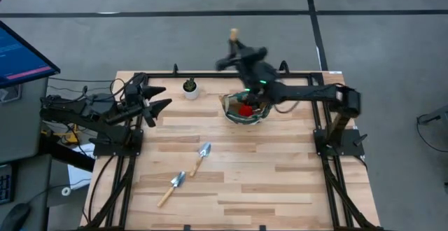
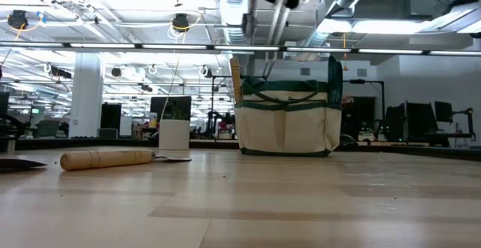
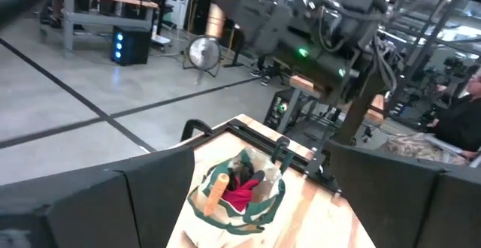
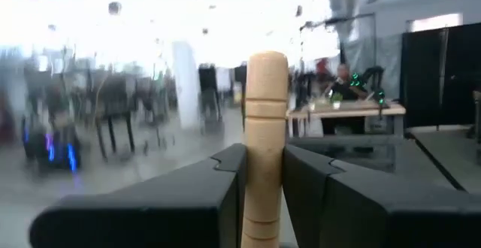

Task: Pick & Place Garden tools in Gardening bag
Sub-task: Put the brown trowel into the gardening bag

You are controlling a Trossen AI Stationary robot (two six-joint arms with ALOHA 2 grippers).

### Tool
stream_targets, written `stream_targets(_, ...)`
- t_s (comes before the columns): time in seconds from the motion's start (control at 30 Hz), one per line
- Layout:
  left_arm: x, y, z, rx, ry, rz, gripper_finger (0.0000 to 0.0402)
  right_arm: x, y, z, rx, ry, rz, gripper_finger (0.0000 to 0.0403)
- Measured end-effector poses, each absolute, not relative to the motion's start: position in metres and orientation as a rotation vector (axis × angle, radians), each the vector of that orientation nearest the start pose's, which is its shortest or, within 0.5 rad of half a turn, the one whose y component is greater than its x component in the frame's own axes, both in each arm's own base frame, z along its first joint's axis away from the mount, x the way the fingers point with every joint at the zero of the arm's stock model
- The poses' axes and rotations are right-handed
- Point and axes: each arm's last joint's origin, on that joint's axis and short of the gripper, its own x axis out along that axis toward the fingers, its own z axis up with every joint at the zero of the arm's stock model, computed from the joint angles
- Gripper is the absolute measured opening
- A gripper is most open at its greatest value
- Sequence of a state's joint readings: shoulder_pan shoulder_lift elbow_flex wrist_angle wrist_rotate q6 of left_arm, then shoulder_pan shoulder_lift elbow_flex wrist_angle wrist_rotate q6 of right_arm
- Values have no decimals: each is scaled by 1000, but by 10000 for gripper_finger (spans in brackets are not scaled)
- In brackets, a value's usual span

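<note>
The gardening bag (image 1: 244,111) stands upright on the far middle of the table, also in the low view (image 2: 289,116) and the left wrist view (image 3: 240,192). One trowel stands inside it, its wooden handle (image 3: 217,189) sticking out. My right gripper (image 1: 234,49) is high above the bag's far side, shut on another trowel (image 1: 233,33). Two trowels (image 1: 201,154) (image 1: 173,185) lie flat on the near middle of the table. My left gripper (image 1: 159,98) is open and empty at the table's left, far side. My right gripper pinches the trowel's wooden handle (image 4: 264,128) between its two fingers (image 4: 225,169), which lie across it. The handle's free end (image 4: 266,64) sticks out past the fingers. The trowel is lifted clear, its metal part (image 2: 279,15) pointing down above the bag.
A small white pot with a green plant (image 1: 190,88) stands left of the bag near the far edge. Black frame rails run along the table's left and right sides. Bare wood lies between the bag and the two lying trowels.
</note>
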State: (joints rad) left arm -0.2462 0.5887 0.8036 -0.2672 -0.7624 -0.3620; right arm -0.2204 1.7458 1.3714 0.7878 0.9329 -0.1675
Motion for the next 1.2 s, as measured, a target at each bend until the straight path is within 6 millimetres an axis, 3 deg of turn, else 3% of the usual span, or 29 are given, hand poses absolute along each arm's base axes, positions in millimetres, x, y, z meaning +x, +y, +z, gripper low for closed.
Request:
stream_targets(0.17,117,-9,356,-303,-41,518,301,317,-102,337,37,-361,-1200,51)
stream_targets(0.27,117,-9,356,-281,-36,518,301,303,-94,334,77,-393,-1178,51)
stream_targets(0.37,117,-9,356,-266,-32,518,301,311,-85,325,63,-323,-1190,51)
stream_targets(0.57,117,-9,357,-255,-31,518,301,353,-59,309,20,-188,-1293,51)
stream_targets(0.73,117,-9,357,-254,-31,518,301,383,-61,284,31,-125,-1423,51)
stream_targets(0.9,116,-8,357,-244,-32,518,301,393,-62,259,106,-164,-1430,51)
stream_targets(1.2,112,-8,359,-192,-29,517,301,393,-62,244,69,-118,-1414,51)
